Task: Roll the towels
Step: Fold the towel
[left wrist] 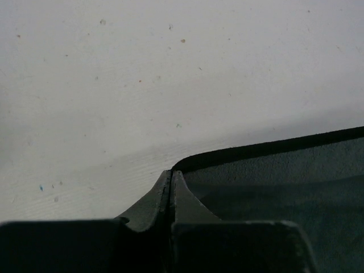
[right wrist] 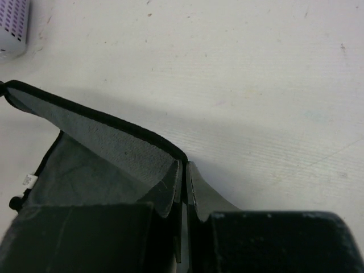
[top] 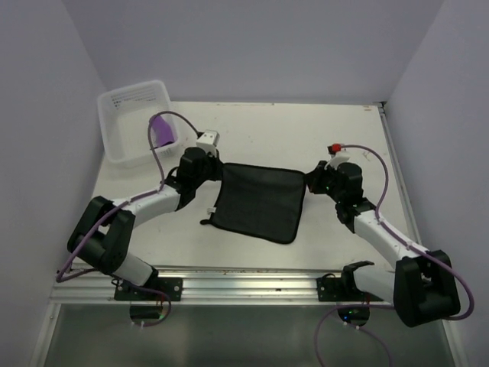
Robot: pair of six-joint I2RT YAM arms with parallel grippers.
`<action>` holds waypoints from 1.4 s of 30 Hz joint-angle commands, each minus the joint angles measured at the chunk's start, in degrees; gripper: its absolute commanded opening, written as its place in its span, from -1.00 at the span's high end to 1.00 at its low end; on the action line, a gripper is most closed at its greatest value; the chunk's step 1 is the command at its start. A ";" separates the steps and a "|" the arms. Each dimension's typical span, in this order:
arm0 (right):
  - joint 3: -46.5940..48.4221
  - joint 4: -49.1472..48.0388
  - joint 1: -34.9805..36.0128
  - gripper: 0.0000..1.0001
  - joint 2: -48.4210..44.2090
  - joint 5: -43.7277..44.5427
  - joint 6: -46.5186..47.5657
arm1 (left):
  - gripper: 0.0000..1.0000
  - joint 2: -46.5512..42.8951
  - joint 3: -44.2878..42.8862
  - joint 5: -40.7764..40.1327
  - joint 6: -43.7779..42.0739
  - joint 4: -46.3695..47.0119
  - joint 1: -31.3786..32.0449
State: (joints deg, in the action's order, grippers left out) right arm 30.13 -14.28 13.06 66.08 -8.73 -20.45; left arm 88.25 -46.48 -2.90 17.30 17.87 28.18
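A dark grey-black towel (top: 260, 202) is held partly lifted over the middle of the table. My left gripper (top: 223, 168) is shut on its far left corner. In the left wrist view, the left gripper (left wrist: 172, 173) has its jaws pressed together at the hemmed corner of the dark towel (left wrist: 284, 182). My right gripper (top: 308, 180) is shut on the far right corner. The right wrist view shows the right gripper (right wrist: 183, 165) with the black hem of the dark towel (right wrist: 102, 142) pinched between its tips, and the far edge lifted off the table. A purple towel (top: 162, 131) sits in the tub.
A clear plastic tub (top: 114, 122) stands at the back left of the white table, and its corner (right wrist: 12, 25) shows in the right wrist view. A small white label (right wrist: 27, 180) hangs at the dark towel's edge. Walls close in the table on three sides.
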 commanded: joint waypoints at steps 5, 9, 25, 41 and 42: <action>-5.86 0.31 0.12 1.00 -9.47 -2.86 1.99 | 1.00 -6.59 9.72 0.61 -0.95 9.72 -0.32; -8.50 2.76 0.82 1.00 -14.13 -4.62 1.73 | 1.00 -8.53 14.13 0.87 -0.34 11.66 -0.32; -12.02 14.10 2.58 1.00 -23.19 -4.72 -4.33 | 1.00 -15.91 21.60 2.63 0.80 11.75 -0.24; -14.83 19.20 3.38 1.00 -23.89 -4.71 -7.85 | 1.00 -21.71 27.85 3.69 2.04 8.94 0.47; -15.18 19.38 3.46 1.00 -23.98 -4.80 -8.03 | 1.00 -21.71 27.76 3.51 2.04 8.50 0.47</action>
State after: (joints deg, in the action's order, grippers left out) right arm 15.88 3.03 16.51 42.68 -14.66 -28.12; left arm 67.68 -19.16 3.42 19.49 26.02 28.97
